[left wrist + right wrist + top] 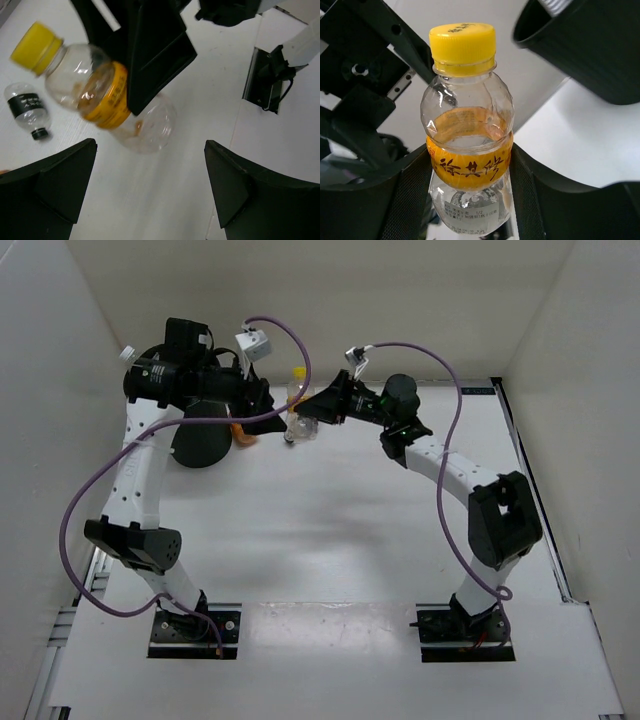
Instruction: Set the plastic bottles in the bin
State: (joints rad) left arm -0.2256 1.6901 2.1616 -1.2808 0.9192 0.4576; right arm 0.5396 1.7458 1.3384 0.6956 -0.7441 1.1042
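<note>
Over the far half of the white table [330,540], seen from above, the right gripper [308,412] holds the yellow-capped bottle [297,390] by its lower body, cap pointing to the far side. The black bin [198,452] stands just to the left, partly under the left arm [140,460]. The bottle is beside the bin, outside it.

From the left wrist, the left gripper [150,170] has its jaws spread wide with nothing between them. Beyond its fingers the yellow-capped bottle hangs tilted, cap to the upper left and an orange label round its middle. The right gripper's dark finger crosses its lower half. A dark-labelled bottle [27,111] lies on its side on the table at the left edge, apart from the held one.

From the right wrist, the jaws pinch the yellow-capped bottle at its clear lower part, one finger on each side reaching up to the orange label (dark red characters run along it). The bin's ribbed black wall fills the upper right corner, near the cap but not touching it. Black parts of the left arm sit at the upper left.
</note>
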